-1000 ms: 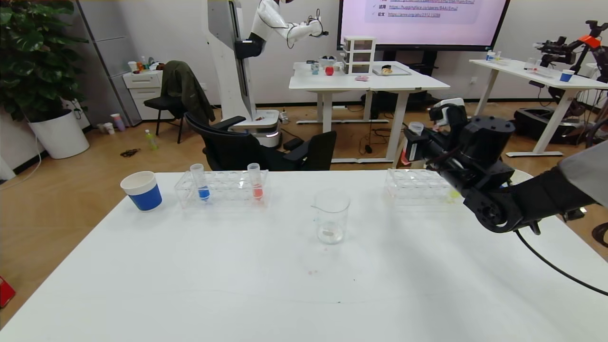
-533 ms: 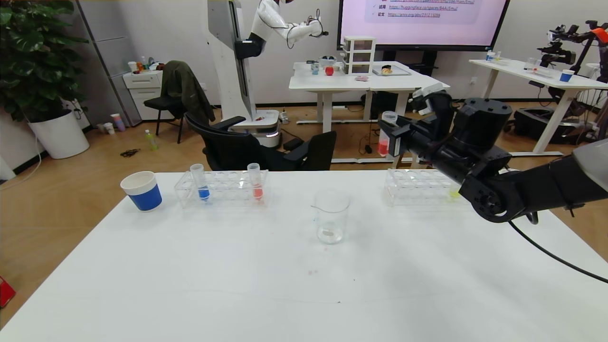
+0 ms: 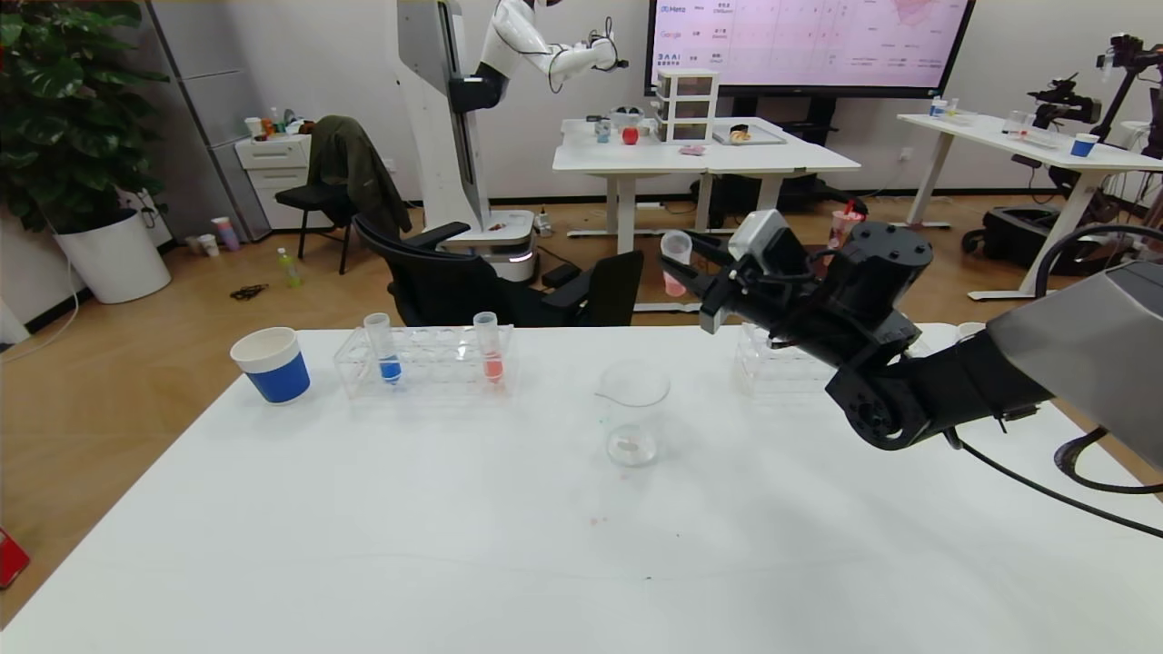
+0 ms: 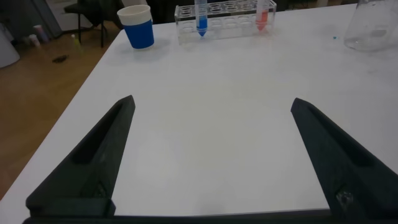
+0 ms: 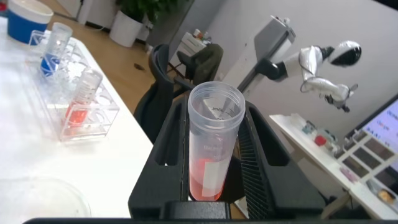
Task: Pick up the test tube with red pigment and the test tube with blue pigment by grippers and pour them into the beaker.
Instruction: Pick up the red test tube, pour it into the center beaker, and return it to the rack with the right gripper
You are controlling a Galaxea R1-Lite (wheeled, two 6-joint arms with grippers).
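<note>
change: right gripper (image 3: 695, 268) has swung left since a second ago, away from the right rack (image 3: 781, 363); it's now up above and behind the beaker (image 3: 633, 413)
right gripper: clamped on the red tube (image 3: 674, 263), upright, red liquid at its tip
left gripper (image 4: 211, 155): wide open over bare table (image 3: 454, 545), holding nothing
beaker: mid-table, pretty much empty
left rack (image 3: 427, 359): blue tube (image 3: 382, 350) and an orange tube (image 3: 488, 347), both upright
cup (image 3: 271, 365): just left of that rack
</note>
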